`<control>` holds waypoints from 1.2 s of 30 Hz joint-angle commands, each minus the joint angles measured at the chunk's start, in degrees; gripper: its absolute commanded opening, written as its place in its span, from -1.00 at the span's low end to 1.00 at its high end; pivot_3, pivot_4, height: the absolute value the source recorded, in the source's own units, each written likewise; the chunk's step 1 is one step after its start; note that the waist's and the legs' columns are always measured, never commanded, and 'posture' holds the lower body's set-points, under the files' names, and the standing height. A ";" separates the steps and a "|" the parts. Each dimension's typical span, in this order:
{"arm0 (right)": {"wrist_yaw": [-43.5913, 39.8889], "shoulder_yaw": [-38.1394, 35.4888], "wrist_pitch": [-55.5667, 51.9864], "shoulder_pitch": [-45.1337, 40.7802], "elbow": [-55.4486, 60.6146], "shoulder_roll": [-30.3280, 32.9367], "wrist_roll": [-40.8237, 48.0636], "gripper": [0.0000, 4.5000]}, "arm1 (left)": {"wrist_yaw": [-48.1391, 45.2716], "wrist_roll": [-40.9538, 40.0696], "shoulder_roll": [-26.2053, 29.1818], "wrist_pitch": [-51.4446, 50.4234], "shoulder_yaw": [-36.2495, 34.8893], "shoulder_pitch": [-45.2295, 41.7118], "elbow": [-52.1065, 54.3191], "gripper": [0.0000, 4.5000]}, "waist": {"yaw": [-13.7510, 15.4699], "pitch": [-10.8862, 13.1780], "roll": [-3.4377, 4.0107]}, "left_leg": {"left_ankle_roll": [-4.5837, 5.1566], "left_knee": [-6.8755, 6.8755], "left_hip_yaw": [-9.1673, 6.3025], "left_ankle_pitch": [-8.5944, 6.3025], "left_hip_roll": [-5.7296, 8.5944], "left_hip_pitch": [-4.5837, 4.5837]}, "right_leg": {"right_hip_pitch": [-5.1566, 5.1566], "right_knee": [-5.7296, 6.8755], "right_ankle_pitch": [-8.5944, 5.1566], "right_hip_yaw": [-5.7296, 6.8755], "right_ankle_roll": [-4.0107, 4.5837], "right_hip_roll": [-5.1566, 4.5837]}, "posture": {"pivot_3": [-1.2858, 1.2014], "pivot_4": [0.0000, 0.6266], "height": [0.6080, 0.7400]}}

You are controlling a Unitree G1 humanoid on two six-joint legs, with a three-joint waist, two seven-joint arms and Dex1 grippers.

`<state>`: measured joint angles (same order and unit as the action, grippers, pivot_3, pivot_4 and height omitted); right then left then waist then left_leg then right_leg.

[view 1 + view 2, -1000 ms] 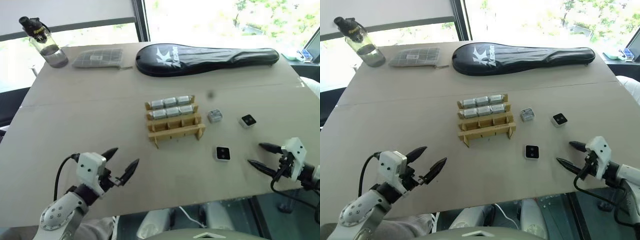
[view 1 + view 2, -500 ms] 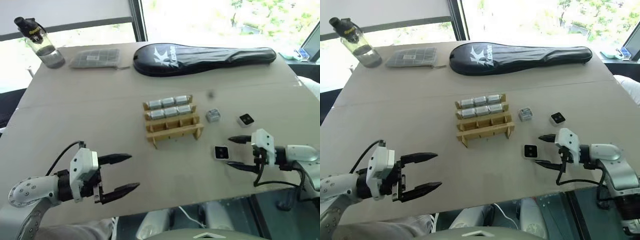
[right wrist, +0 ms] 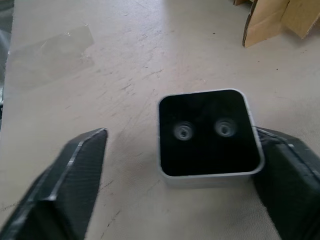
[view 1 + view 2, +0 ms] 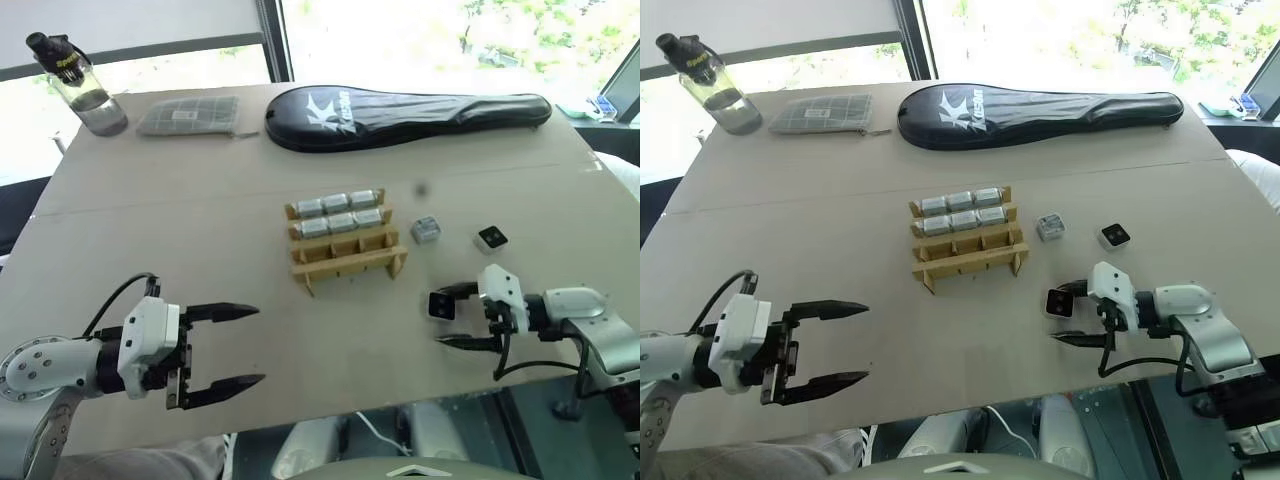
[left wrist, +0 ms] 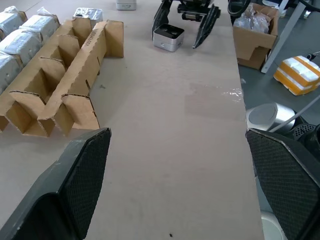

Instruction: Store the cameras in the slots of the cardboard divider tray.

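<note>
Cardboard divider tray (image 4: 346, 240) sits mid-surface (image 4: 200, 260) and serves as the landmark. Its two rows farther from the robot each hold three cameras (image 4: 340, 212), silver-grey sides up; the row nearest the robot stands empty. To the right of the tray, just beside its far rows, one loose camera (image 4: 427, 231) lies with a grey face up, and a second loose camera (image 4: 492, 238) lies farther right with its black face up. A third camera (image 4: 1058, 301) lies right of the tray's near corner, between the fingers of the right tool (image 4: 1066, 312). In the right wrist view one finger (image 3: 280, 150) touches that camera's side while the other finger (image 3: 75, 170) stands apart from it, so the tool is partly open and not clamped. The left tool (image 4: 225, 345) hovers wide open, well to the left of the tray and nearer the robot, holding nothing.
</note>
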<state>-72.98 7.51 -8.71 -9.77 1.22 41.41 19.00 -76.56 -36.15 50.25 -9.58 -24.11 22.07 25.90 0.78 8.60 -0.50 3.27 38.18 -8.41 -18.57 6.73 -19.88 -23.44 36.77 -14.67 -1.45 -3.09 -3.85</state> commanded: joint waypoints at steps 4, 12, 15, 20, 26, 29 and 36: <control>1.05 -0.76 -0.28 -0.61 1.88 -0.96 0.78 -0.14 | -2.95 -0.11 0.75 1.78 -1.18 -0.39 -1.39 1.00 | 0.00 0.00 0.00 | 0.00 0.00 0.00 0.00 0.00 0.00 | 0.00 0.00 0.00 0.01 0.00 0.00 | 0.03 -0.52 1.00; 5.66 1.16 1.05 -5.40 7.41 -4.36 -1.79 -0.14 | 13.38 -3.46 -1.96 -13.46 7.55 -12.82 2.07 1.00 | -0.06 0.00 0.00 | 0.00 0.12 -0.01 0.00 0.00 0.00 | 0.01 0.09 0.05 0.00 0.04 0.01 | 0.03 -0.52 1.00; 8.39 4.49 8.64 -9.33 8.77 -7.08 -8.07 -0.14 | 18.55 -9.13 -4.46 -20.92 10.34 -19.50 1.72 1.00 | -0.21 -0.03 -0.05 | -0.01 0.13 -0.01 0.01 0.00 0.02 | -0.04 0.18 0.06 0.00 0.05 0.05 | 0.03 -0.52 1.00; 18.29 10.08 31.10 -18.06 2.30 -11.77 -25.61 -0.14 | 20.48 -12.64 -7.69 -27.01 14.77 -29.29 -1.89 1.00 | -0.61 -0.04 -0.07 | -0.02 0.16 0.06 0.02 0.02 -0.05 | -0.20 0.20 0.06 0.17 0.05 0.08 | 0.03 -0.52 1.00; 31.50 12.98 48.10 -24.04 -5.37 -12.87 -41.14 -0.14 | 19.75 -14.69 -8.49 -31.14 15.31 -35.43 -6.61 1.00 | -1.31 -0.06 -0.11 | -0.06 0.17 0.03 0.05 0.04 -0.04 | -0.21 0.20 0.06 0.26 0.05 0.11 | 0.03 -0.52 1.00; 36.87 13.02 52.02 -25.43 -6.13 -13.56 -45.61 -0.14 | 19.36 -15.87 -8.09 -32.80 14.30 -37.61 -8.72 1.00 | -1.87 -0.06 -0.11 | -0.14 0.17 0.03 0.10 0.04 -0.04 | -0.24 0.22 0.06 0.25 0.05 0.13 | 0.03 -0.52 1.00; 40.26 14.90 53.11 -24.87 -3.89 -15.33 -47.54 -0.14 | 17.99 -14.83 -7.85 -33.58 15.34 -38.45 -9.59 1.00 | -2.83 -0.06 -0.11 | -0.23 0.17 0.01 0.16 0.02 -0.02 | -0.27 0.33 0.06 0.22 0.05 0.17 | 0.03 -0.52 1.00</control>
<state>-34.32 22.71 43.42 -34.26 -5.54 26.51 -28.96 -57.81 -50.81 41.88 -43.32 -8.44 -15.79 16.08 -2.05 8.54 -0.61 3.03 38.36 -8.40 -18.41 6.75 -19.91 -23.70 37.10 -14.62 -1.24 -3.04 -3.68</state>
